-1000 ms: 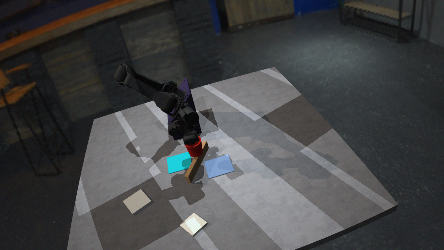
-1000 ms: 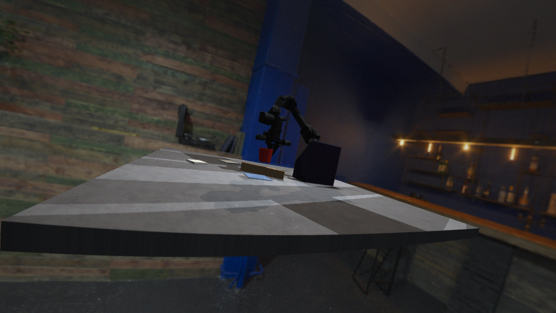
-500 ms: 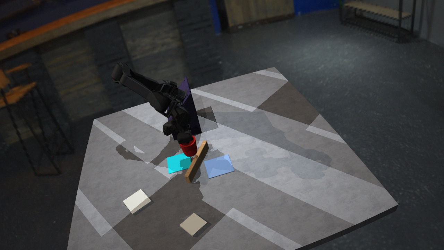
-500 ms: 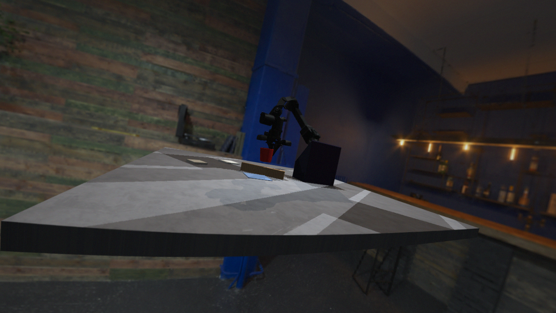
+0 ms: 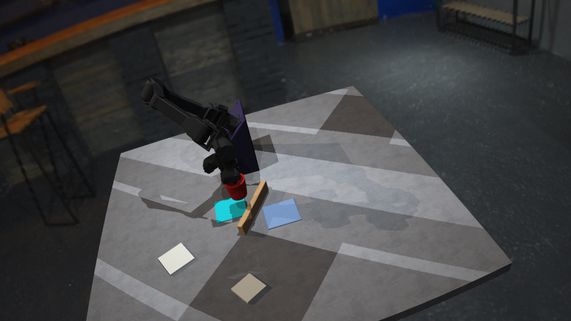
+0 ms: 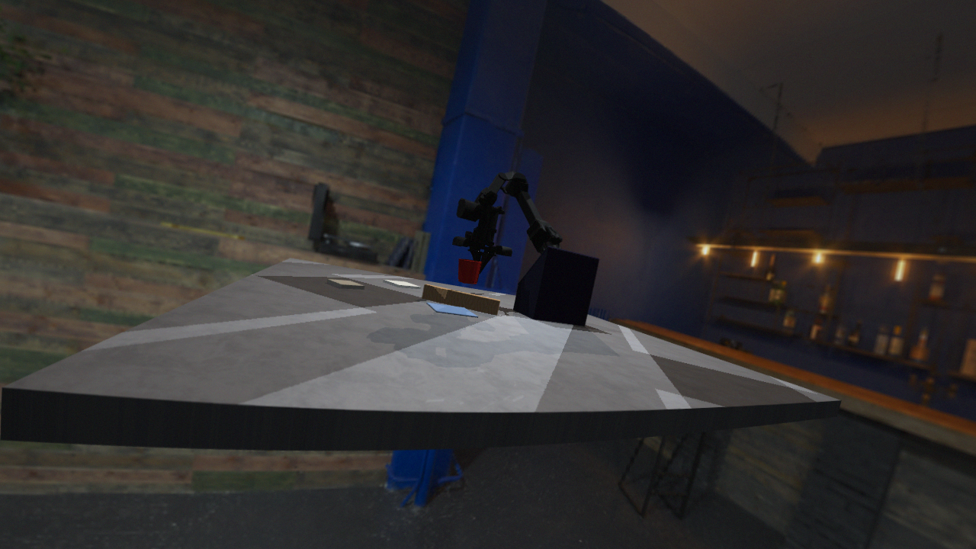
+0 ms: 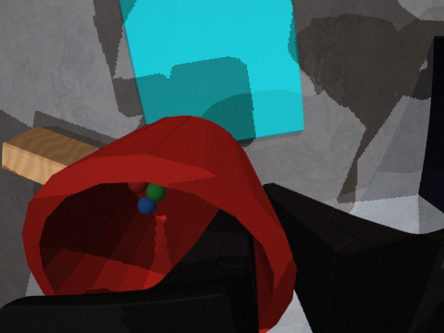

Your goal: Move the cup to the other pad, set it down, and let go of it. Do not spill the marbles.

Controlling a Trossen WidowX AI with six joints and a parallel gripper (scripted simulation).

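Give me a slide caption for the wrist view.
Gripper holds the red cup, marbles inside, above the cyan pad.

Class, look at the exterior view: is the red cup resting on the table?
No. The red cup hangs in the gripper, clearly above the table and the wooden bar.

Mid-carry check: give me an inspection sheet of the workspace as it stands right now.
Surface: grey patterned table, shadowed.
Job's things: red cup held in the air above the cyan pad; marbles inside; blue pad beyond the wooden bar.
Clutter: white tile, tan tile.
Gripper: gripper shut on cup's rim.
Cables: nothing seen.
Surroundings: dark box at arm's base; bar shelves behind.
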